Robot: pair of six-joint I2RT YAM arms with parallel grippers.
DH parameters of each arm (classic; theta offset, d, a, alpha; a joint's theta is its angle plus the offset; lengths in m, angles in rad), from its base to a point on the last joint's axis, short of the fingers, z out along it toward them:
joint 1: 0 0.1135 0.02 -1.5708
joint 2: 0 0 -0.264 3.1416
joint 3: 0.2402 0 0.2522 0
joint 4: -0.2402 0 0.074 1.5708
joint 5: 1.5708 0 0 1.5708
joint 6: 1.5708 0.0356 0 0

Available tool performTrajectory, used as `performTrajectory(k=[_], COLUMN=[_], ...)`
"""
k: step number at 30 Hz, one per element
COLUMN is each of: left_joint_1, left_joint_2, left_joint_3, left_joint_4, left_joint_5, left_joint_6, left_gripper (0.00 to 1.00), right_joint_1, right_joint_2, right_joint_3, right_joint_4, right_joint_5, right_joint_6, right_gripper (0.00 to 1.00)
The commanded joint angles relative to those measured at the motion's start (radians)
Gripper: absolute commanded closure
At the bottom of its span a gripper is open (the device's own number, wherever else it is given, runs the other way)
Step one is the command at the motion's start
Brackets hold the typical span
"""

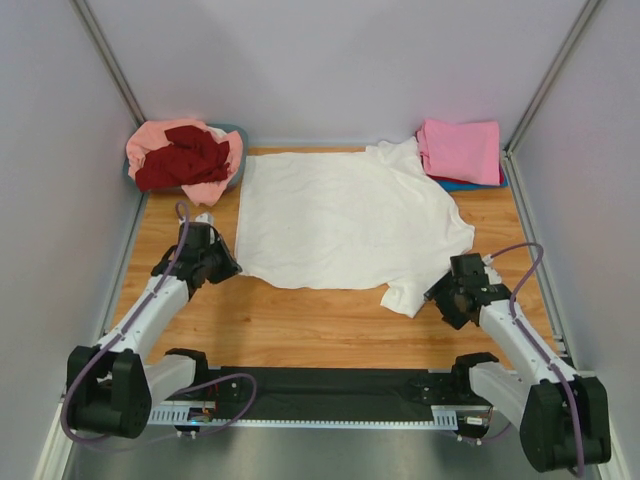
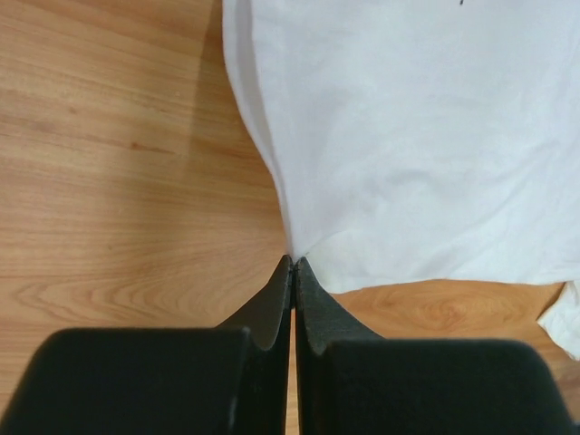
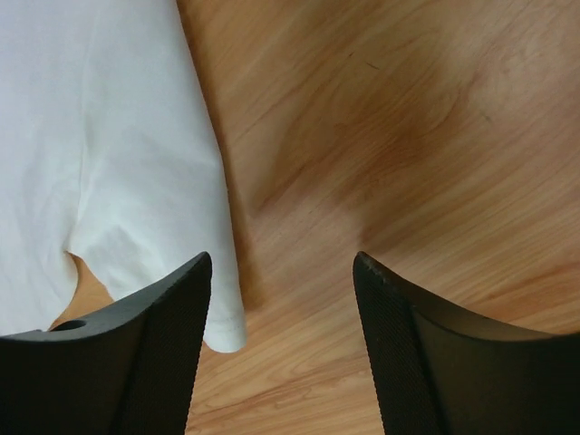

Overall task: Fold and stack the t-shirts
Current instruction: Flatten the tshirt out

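- Top external view: the white t-shirt (image 1: 340, 215) lies spread flat in the middle of the bench (image 1: 300, 325), with its hem to my left and its sleeves to my right.
- My left pincer (image 2: 293, 265) is clenched on the near left corner of that shirt. In the left wrist view the cloth is drawn to a point right at my closed tips.
- My right pincer (image 3: 281, 258) is released, jaws well apart, down by the near sleeve (image 3: 118, 154). The sleeve's corner lies just inside one finger, and the rest of the gap shows bare wood.
- At the far left a tub (image 1: 239, 133) holds a crumpled salmon-pink t-shirt (image 1: 150, 143) and a dark red t-shirt (image 1: 185, 160).
- At the far right a folded bright pink t-shirt (image 1: 460, 150) rests on a blue t-shirt (image 1: 472, 185), just beside the white shirt's far sleeve.
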Motion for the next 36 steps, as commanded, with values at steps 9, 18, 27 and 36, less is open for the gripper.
performTrajectory(k=[9, 18, 27, 36], left_joint_1=[0.001, 0.001, 0.001, 0.001], left_joint_2=[0.083, 0.075, 0.072, 0.121], left_joint_3=[-0.016, -0.006, -0.007, 0.018], left_joint_4=[0.044, 0.038, 0.049, 0.064], left_joint_5=[0.063, 0.052, 0.043, 0.1], left_joint_6=[0.008, 0.016, 0.011, 0.008], left_gripper=[1.0, 1.0, 1.0, 1.0], right_joint_1=[0.002, 0.023, 0.103, 0.1], right_joint_2=[0.169, 0.272, 0.653, 1.004], right_joint_3=[-0.04, 0.082, 0.564, 1.072], right_joint_4=[0.3, 0.363, 0.228, -0.097], right_joint_5=[-0.191, -0.202, -0.182, -0.139], right_joint_6=[-0.019, -0.141, -0.267, -0.421], right_gripper=[0.55, 1.0, 1.0, 0.79])
